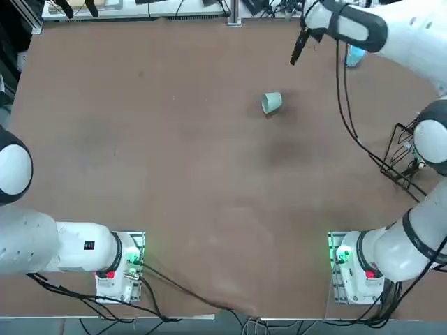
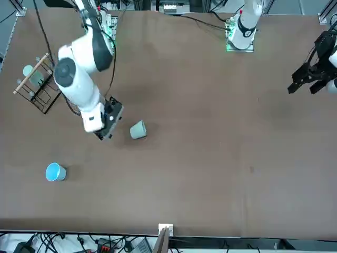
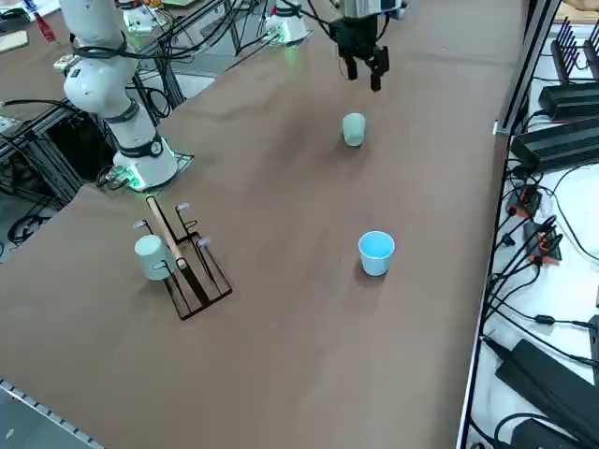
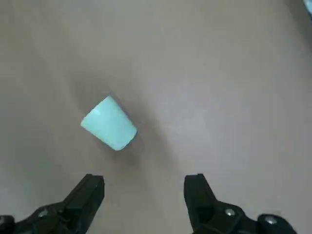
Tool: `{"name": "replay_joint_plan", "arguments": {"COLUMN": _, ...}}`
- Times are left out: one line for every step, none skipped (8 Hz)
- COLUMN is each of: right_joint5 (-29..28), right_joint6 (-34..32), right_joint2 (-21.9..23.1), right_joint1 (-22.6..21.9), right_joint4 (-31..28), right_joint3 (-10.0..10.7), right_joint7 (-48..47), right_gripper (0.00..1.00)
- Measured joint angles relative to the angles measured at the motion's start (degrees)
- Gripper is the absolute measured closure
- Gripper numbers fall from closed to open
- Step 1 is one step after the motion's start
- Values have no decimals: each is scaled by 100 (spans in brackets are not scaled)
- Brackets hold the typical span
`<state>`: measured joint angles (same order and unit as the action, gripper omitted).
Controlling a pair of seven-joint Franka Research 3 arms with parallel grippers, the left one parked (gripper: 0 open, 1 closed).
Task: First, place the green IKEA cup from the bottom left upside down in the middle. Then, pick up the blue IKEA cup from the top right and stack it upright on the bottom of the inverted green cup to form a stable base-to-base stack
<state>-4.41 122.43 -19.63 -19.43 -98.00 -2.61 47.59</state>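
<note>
Green IKEA cup [image 1: 271, 102] lies on its side on the brown table [image 1: 174, 174], near the middle. Blue IKEA cup [image 3: 375, 253] stands upright with its mouth up, well apart from the green one, toward the robot's far right. The right gripper [image 3: 363, 71] hangs in the air above the table near the green cup. Its two fingers [image 4: 87, 192] are spread wide and hold nothing.
</note>
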Motion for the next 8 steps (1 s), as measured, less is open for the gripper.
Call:
{"name": "replay_joint_plan", "arguments": {"right_joint5": -282, "right_joint6": 196, "right_joint2": -217, "right_joint1": 14, "right_joint4": 1, "right_joint3": 22, "right_joint7": 812, "right_gripper": 0}}
{"name": "replay_joint_plan", "arguments": {"right_joint5": -697, "right_joint6": 400, "right_joint2": -442, "right_joint1": 37, "right_joint4": 1, "right_joint3": 48, "right_joint7": 1674, "right_gripper": 0}}
{"name": "replay_joint_plan", "arguments": {"right_joint5": -1098, "right_joint6": 583, "right_joint2": -654, "right_joint1": 71, "right_joint4": 6, "right_joint3": 69, "right_joint7": 2491, "right_gripper": 0}}
{"name": "replay_joint_plan", "arguments": {"right_joint5": -1380, "right_joint6": 681, "right_joint2": -843, "right_joint1": 100, "right_joint4": 16, "right_joint3": 81, "right_joint7": 3123, "right_gripper": 0}}
{"name": "replay_joint_plan", "arguments": {"right_joint5": -1519, "right_joint6": 711, "right_joint2": -989, "right_joint1": 113, "right_joint4": 29, "right_joint3": 81, "right_joint7": 3553, "right_gripper": 0}}
{"name": "replay_joint_plan", "arguments": {"right_joint5": -1555, "right_joint6": 716, "right_joint2": -1094, "right_joint1": 112, "right_joint4": 39, "right_joint3": 79, "right_joint7": 3836, "right_gripper": 0}}
{"name": "replay_joint_plan", "arguments": {"right_joint5": -1559, "right_joint6": 718, "right_joint2": -1175, "right_joint1": 112, "right_joint4": 44, "right_joint3": 71, "right_joint7": 4046, "right_gripper": 0}}
{"name": "replay_joint_plan", "arguments": {"right_joint5": -1560, "right_joint6": 716, "right_joint2": -1235, "right_joint1": 109, "right_joint4": 47, "right_joint3": 39, "right_joint7": 4247, "right_gripper": 0}}
